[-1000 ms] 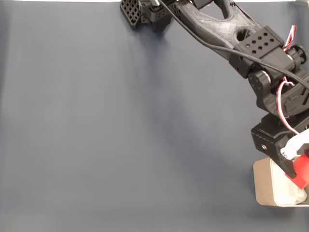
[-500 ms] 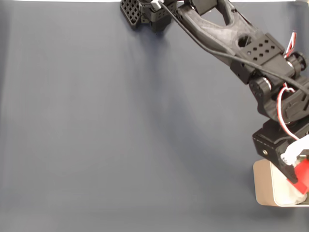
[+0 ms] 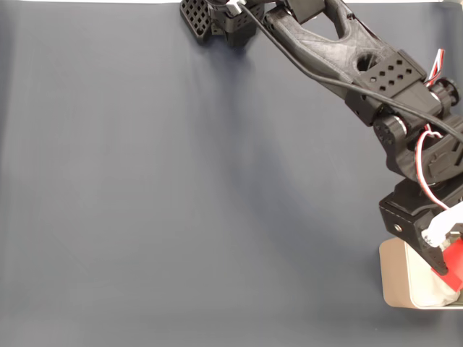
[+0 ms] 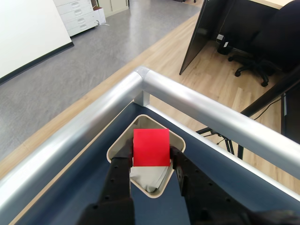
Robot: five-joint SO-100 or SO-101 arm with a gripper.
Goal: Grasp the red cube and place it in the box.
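A: Gripping the cube [image 4: 151, 147], is it?
B: Yes. In the wrist view the end effector [image 4: 151, 157] has its two black fingers [image 4: 123, 159] pressed on the cube's left and right sides, clenched around it.
A: And where is it?
B: Held above the box [image 4: 117, 149], over the white lining [image 4: 149, 177]. In the fixed view the cube [image 3: 454, 266] sits at the right edge, over the box [image 3: 394, 278] on the dark blue table [image 3: 181, 202].
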